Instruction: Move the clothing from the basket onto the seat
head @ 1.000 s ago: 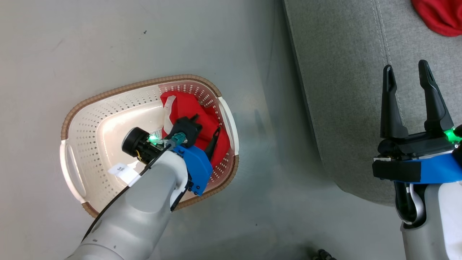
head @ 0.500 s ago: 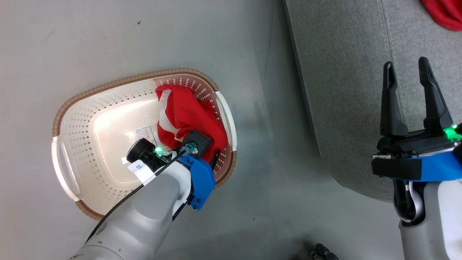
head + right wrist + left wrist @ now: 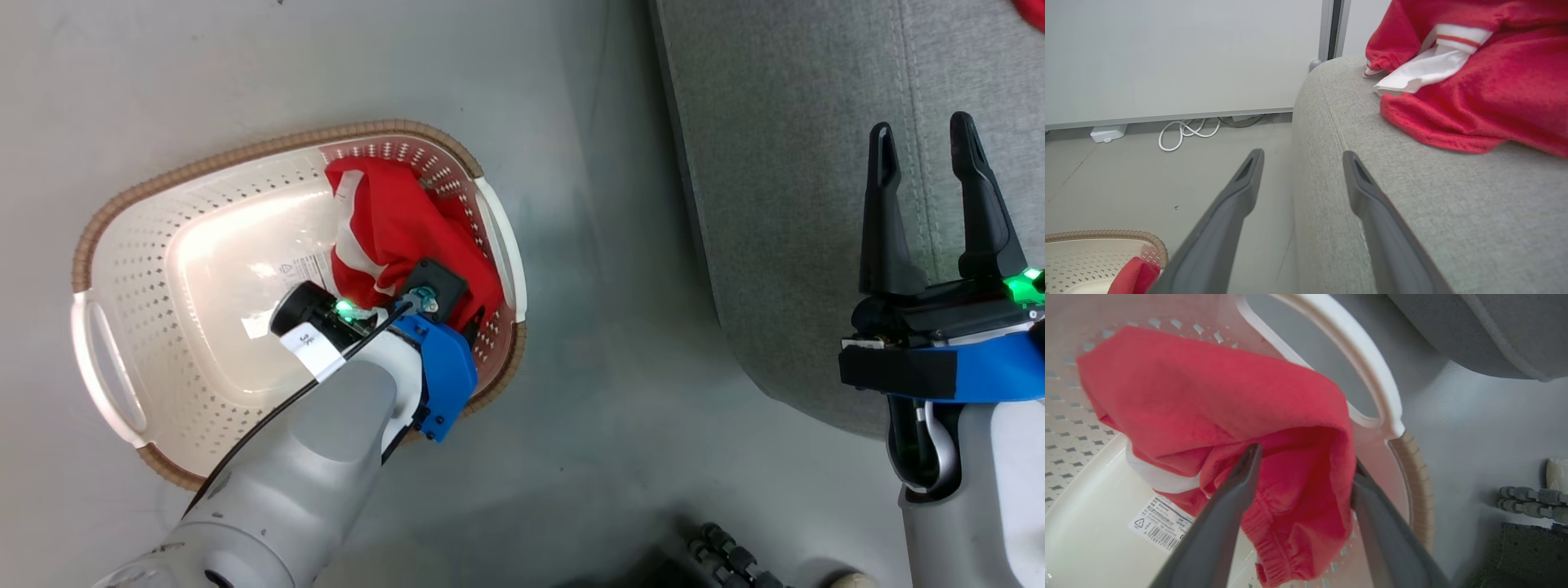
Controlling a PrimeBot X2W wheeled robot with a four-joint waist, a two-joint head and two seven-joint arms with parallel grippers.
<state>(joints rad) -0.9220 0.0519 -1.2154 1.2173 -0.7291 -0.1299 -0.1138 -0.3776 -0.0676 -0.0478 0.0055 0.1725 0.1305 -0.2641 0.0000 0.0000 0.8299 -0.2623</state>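
Garment (image 3: pixel 1208 388), red with white stripe, is bunched against laundry basket (image 3: pixel 131 278) wall. Left tool (image 3: pixel 1306 457) is set astride its fold, fingers spread, unclamped, apparently for a pinch. Second garment (image 3: pixel 1494 90) is laid on sofa seat (image 3: pixel 1412 204); right tool (image 3: pixel 1302 157) is held open, empty, at sofa edge.

My forearms (image 3: pixel 326 441) are smooth, pale grey tubes. A blue bracket (image 3: pixel 447 376) with small dark screws caps each wrist. A black cable (image 3: pixel 261 435) and white tag (image 3: pixel 310 349) mark my left arm. Green lights (image 3: pixel 1020 286) glow beside long, dark, tapered fingers (image 3: pixel 882 229).
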